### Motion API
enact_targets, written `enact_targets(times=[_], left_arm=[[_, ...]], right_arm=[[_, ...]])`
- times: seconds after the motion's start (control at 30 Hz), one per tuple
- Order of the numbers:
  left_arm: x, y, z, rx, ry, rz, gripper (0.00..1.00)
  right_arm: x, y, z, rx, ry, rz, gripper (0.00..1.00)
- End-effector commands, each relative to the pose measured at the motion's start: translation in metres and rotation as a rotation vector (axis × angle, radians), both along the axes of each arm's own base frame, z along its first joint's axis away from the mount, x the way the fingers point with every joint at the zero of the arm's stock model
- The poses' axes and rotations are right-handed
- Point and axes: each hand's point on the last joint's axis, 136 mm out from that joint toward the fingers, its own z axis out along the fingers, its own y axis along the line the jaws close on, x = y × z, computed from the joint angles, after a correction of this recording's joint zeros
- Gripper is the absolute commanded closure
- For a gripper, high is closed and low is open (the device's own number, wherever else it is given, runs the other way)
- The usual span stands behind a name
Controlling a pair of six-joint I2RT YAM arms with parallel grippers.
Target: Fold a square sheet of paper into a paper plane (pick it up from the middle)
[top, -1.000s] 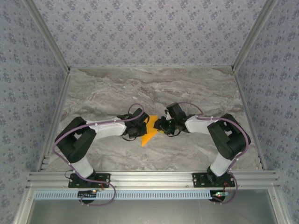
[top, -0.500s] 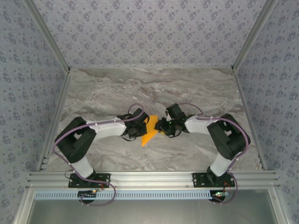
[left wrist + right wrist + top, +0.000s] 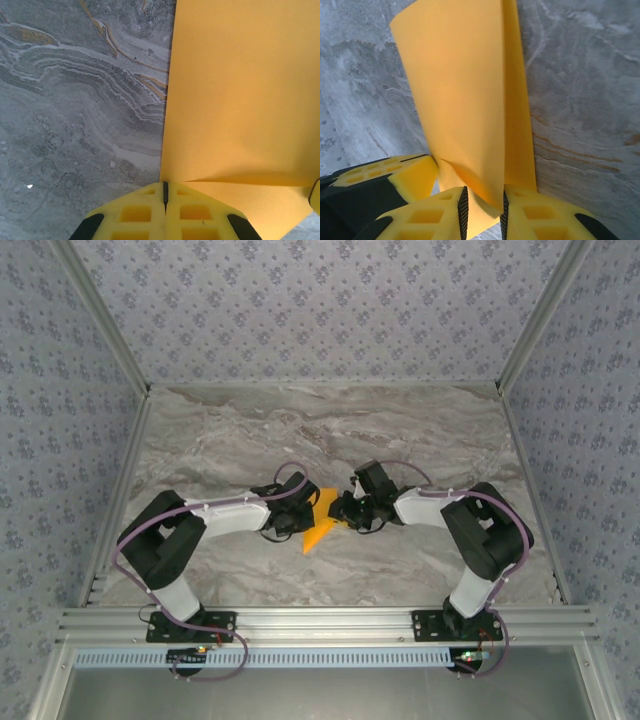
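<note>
Creasework looks to be the step in hand: the thin bright-orange sheet of paper (image 3: 318, 525) lies partly folded at the middle of the grey marbled desk (image 3: 250, 430), between the two arms. The left tool (image 3: 165, 192), its yellow pads pressed together, sits at the sheet's left edge where a fold line starts. Whether it nips a layer or only bears down I cannot tell. The right tool (image 3: 482, 210) has a raised flap of the sheet between part-open pads, not yet gripped, and the flap curls up off the desk. To do this well, the left tool should pin its side flat as an anchor. The right tool should carry the flap over slowly, line edge to edge, and lay it down before letting go. A tug could slide or tear such thin paper.
</note>
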Motion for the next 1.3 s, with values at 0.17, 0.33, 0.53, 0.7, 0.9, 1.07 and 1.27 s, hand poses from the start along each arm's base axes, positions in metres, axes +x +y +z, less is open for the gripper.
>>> enact_targets(times=[0.17, 0.33, 0.53, 0.7, 0.9, 1.07, 1.27], left_arm=[[-0.01, 0.017, -0.008, 0.064, 0.032, 0.001, 1.0], [-0.01, 0.016, -0.007, 0.063, 0.033, -0.002, 1.0], [-0.007, 0.016, 0.004, 0.068, 0.015, -0.015, 1.0], [0.002, 0.02, 0.023, 0.061, -0.022, -0.015, 0.94], [0.008, 0.025, 0.05, 0.03, -0.075, -0.01, 0.8], [0.007, 0.022, 0.081, -0.037, -0.161, -0.071, 0.63], [0.0, 0.023, 0.123, -0.135, -0.291, -0.128, 0.47]], right_arm=[[0.001, 0.014, 0.005, 0.083, 0.018, 0.004, 0.73], [0.002, 0.015, 0.005, 0.091, 0.021, 0.006, 0.73], [-0.003, 0.023, 0.005, 0.12, 0.023, 0.053, 0.75], [-0.009, 0.025, 0.001, 0.092, 0.026, 0.1, 0.83], [-0.005, 0.018, 0.012, 0.081, -0.007, 0.078, 0.98], [0.006, -0.001, 0.042, 0.023, -0.104, 0.013, 1.0], [0.011, -0.028, 0.091, -0.057, -0.218, -0.087, 1.0]])
